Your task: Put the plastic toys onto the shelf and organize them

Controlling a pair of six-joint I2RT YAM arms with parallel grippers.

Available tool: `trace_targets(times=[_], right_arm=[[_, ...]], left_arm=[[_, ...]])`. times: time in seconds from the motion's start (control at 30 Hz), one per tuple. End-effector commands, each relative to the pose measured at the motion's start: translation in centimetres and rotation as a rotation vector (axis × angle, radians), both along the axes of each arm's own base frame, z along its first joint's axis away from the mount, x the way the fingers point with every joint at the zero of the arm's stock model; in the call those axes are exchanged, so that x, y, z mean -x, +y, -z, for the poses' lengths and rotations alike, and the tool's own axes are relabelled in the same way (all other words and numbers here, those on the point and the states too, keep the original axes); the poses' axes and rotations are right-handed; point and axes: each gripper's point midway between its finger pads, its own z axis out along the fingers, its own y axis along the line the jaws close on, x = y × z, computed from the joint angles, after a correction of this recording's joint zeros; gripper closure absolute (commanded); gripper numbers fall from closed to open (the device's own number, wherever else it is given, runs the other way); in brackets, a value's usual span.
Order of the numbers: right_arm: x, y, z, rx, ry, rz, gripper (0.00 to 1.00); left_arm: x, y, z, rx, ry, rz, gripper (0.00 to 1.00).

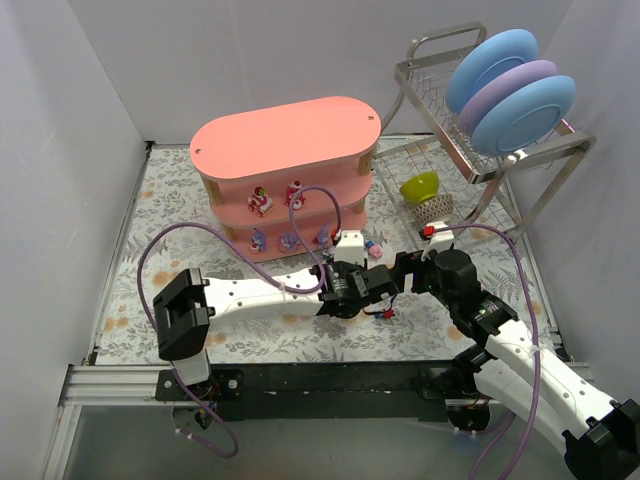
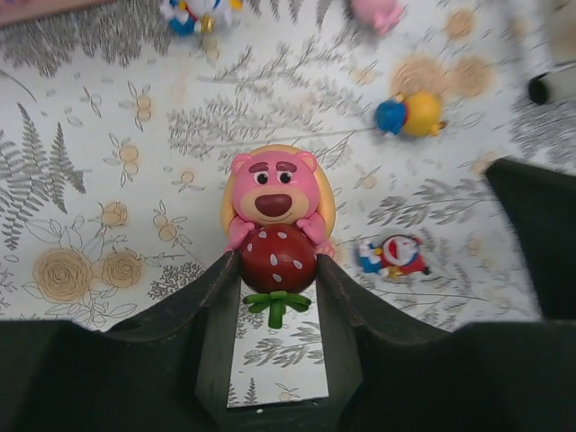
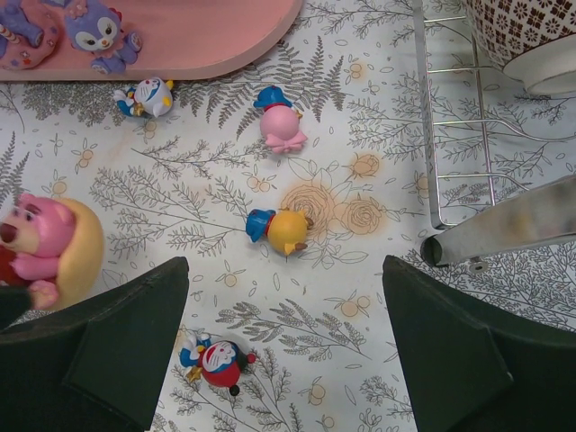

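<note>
The left gripper [image 2: 277, 270] clamps the bear [image 2: 273, 191] by its glossy strawberry [image 2: 277, 254], in front of the shelf [image 1: 285, 140]; it may swivel or slip out. The right gripper [image 3: 283, 283] gapes empty.

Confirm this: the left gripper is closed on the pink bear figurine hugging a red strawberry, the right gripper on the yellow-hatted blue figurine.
Wrong on the right gripper: it is open and empty; the yellow-hatted blue plastic figurine lies loose on the floral mat, as the right wrist view shows. The left gripper is closed on the pink bear figurine hugging a red strawberry.
</note>
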Motion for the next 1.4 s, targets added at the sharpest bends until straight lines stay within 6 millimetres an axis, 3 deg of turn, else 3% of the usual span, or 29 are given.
trace_targets(times=[0.0, 0.13, 0.27, 0.7, 1.03, 1.37], right_arm=[[-0.5, 0.5, -1.5, -0.031, -0.053, -0.011, 0.05], [-0.5, 0.5, -1.5, -0.03, -0.054, -0.012, 0.05], [-0.5, 0.5, -1.5, -0.032, -0.055, -0.011, 0.05], [-0.5, 0.7, -1.4, -0.032, -0.051, -0.019, 0.05], [-0.5, 0.8, -1.3, -0.033, -0.055, -0.027, 0.05], [-0.4, 0.9, -1.4, -0.037, -0.056, -0.033, 0.05]], left_arm=[[-1.7, 1.8, -8.3, 0.006, -0.138, -0.034, 1.0], [-3.1, 2.6, -12.6, 0.0, -0.171, -0.06, 1.0], [-5.2, 3.3, -15.2, 0.005, -0.199, -0.068, 1.0], [-12.2, 6.0, -19.9, 0.009, -0.3, -0.114, 1.0], [-16.1, 6.4, -19.9, -0.024, -0.307, -0.102, 1.0], [-17.5, 5.4, -17.8, -0.055, -0.264, -0.073, 1.0]])
